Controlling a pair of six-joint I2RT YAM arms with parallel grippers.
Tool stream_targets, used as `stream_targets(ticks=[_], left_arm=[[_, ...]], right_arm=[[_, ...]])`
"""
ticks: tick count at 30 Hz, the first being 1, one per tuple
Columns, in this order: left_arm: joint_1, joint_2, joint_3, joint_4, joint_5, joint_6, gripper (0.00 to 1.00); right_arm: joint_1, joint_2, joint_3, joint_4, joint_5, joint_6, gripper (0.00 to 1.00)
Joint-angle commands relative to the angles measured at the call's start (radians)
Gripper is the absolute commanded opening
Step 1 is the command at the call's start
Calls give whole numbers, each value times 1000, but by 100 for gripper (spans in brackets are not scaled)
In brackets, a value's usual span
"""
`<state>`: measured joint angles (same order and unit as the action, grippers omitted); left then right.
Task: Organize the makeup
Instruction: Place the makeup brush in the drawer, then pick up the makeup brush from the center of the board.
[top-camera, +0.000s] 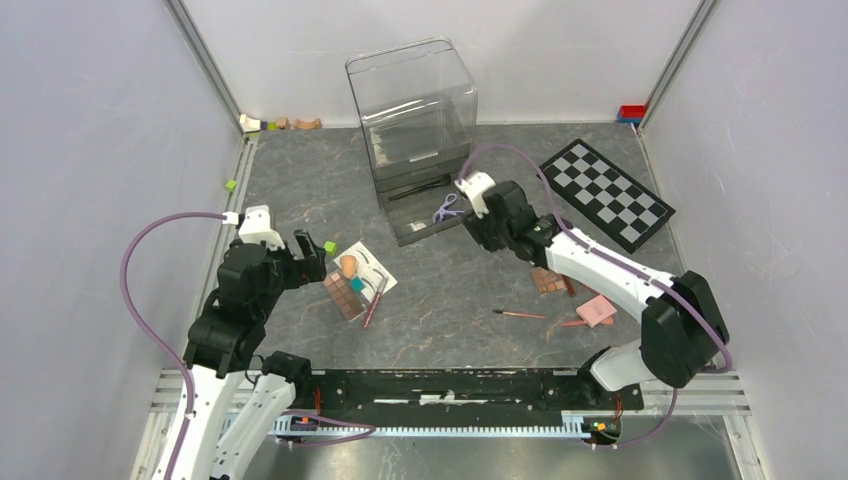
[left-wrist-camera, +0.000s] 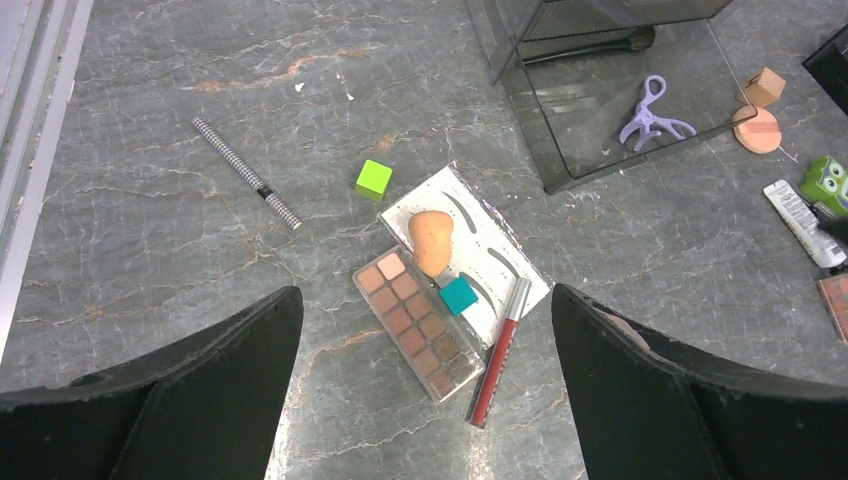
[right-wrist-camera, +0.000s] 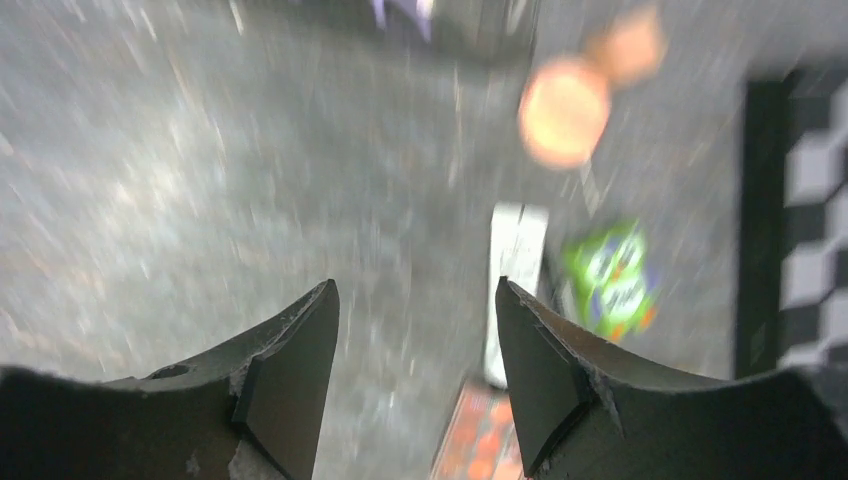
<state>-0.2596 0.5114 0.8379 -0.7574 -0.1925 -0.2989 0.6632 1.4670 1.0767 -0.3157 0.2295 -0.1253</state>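
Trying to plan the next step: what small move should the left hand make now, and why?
Probably lower the left hand onto the peach sponge: the hand hangs wide open and empty above it, and the sponge lies on the white card, so it should go first.

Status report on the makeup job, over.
Left tool open, empty; right tool open, empty. Lilac scissors in the clear drawer; palette, sponge, card outside it. Teal cube sits on the card.

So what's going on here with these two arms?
Two robot arms are tidying makeup into a clear organizer. The lilac scissors lie in its open drawer, and the right pincer hangs nearby, open and empty. The left pincer hovers wide open over a brown palette, peach sponge and white card.
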Motion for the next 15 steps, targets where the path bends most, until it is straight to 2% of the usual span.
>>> stream_targets(ticks=[1, 4, 8, 11, 15], left_arm=[[-2, 5, 1, 29, 0, -1, 100], [-3, 5, 1, 29, 4, -2, 100], [-2, 7, 1, 29, 6, -1, 100], [-3, 7, 2, 29, 9, -2, 100], [-3, 11, 1, 30, 10, -1, 100]], right_arm=[[-61, -126, -194, -174, -78, 222, 66], [-87, -195, -288, -191, -111, 334, 69], [-94, -241, -359, -222, -119, 388, 73], [-96, -281, -422, -186, -131, 367, 74], [-96, -254, -417, -233, -178, 302, 74]])
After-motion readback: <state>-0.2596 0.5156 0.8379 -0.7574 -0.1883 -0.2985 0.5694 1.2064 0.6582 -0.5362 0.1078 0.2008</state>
